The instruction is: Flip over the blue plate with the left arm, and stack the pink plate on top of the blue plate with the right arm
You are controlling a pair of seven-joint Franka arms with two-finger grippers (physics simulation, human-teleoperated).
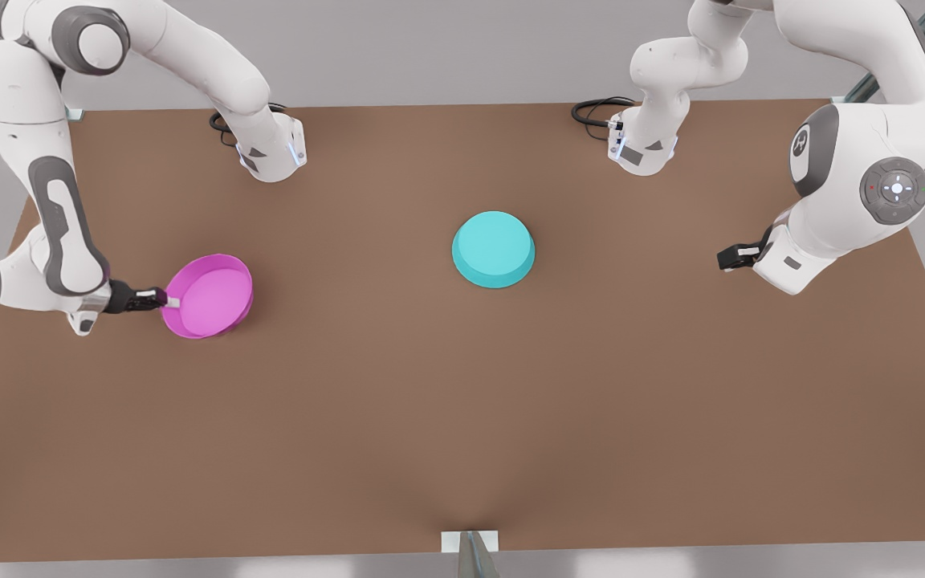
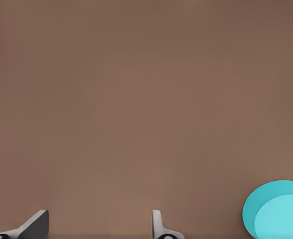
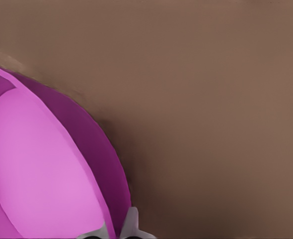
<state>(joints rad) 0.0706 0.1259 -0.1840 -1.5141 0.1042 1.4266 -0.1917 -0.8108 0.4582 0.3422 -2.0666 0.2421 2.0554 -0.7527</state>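
Note:
The blue plate (image 1: 493, 249) lies upside down near the table's middle, its flat underside facing up. It also shows far off in the left wrist view, the blue plate (image 2: 278, 210). My left gripper (image 1: 726, 258) hovers at the front view's right, well apart from it, open (image 2: 96, 228) with nothing between its fingers. The pink plate (image 1: 209, 295) sits at the front view's left, hollow side up and slightly tilted. My right gripper (image 1: 169, 302) is shut on its rim, one finger on each side of the wall of the pink plate (image 3: 42, 164).
The brown table (image 1: 462, 425) stretches wide in front of both plates. Both arm bases (image 1: 270, 152) (image 1: 643, 144) with black cables stand at the back edge. A small grey bracket (image 1: 470, 546) sits at the front edge's middle.

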